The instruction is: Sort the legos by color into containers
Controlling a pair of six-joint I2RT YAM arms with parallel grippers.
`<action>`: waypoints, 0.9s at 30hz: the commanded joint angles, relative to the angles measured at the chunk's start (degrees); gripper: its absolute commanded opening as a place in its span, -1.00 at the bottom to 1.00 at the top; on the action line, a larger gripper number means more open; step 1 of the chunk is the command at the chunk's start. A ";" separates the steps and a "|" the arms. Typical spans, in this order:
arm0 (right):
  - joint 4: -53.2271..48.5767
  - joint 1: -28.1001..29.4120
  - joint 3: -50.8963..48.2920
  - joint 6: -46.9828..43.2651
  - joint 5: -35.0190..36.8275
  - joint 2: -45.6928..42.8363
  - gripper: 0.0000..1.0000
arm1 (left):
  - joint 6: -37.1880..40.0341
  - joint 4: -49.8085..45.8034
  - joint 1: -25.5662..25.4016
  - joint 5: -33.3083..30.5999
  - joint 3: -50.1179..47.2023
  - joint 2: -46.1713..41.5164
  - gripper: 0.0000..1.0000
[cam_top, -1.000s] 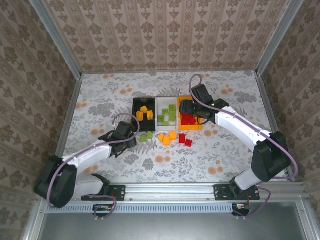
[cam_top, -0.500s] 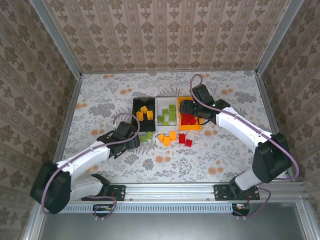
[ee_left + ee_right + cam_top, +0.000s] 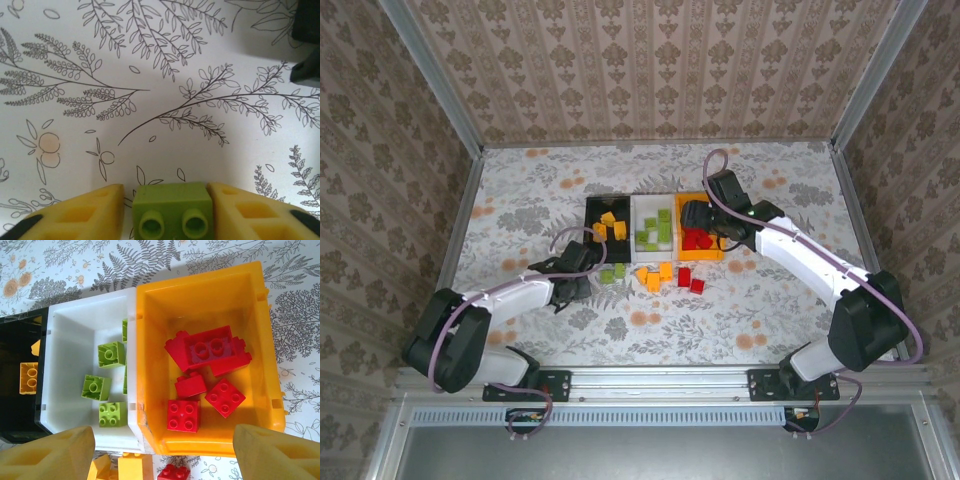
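running past halfway, judging by legos (image 3: 183,415) sorted into black bin (image 3: 22,340), white bin (image 3: 70,340) and orange bin (image 3: 200,295) (some waiting loose in front) — pinching a green lego (image 3: 172,202) in the left gripper (image 3: 166,195) beside the black bin, holding the right gripper (image 3: 162,437) wide open, empty.

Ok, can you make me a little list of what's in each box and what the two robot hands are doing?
black box: yellow blocks
white box: green blocks
orange box: red blocks
loose: loose yellow blocks and loose red blocks on the table, in front of the boxes
left gripper: closed on a green block
right gripper: open, empty, above the orange box
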 commanded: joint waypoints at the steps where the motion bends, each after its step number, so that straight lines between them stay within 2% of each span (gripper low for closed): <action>1: 0.86 -0.37 -0.89 0.53 -0.18 -1.46 0.48 | 0.31 1.39 0.43 1.47 -0.57 1.19 -0.29; 5: 0.87 -0.55 -1.55 0.78 0.08 -1.80 0.48 | 0.23 -1.14 -0.98 2.28 0.38 -2.25 -0.49; 9: 1.31 -0.89 -3.43 1.31 0.34 -3.73 0.48 | 1.12 -5.89 -4.57 2.05 5.02 -6.81 -0.51; 12: 1.77 -1.07 -5.97 1.73 0.43 -6.58 0.49 | 2.64 -8.20 -7.69 1.51 11.33 -6.79 -0.51; 15: 1.91 -1.50 -8.84 2.43 0.63 -8.79 0.49 | 4.97 -7.86 -10.77 1.79 19.88 -1.82 -0.50; 19: 1.92 -2.20 -12.37 3.09 0.70 -11.56 0.49 | 8.98 -5.79 -13.11 2.61 32.05 9.98 -0.50; 27: 0.67 -2.56 -15.60 3.42 0.27 -15.06 0.49 | 12.56 -7.29 -10.74 3.90 51.97 30.46 -0.51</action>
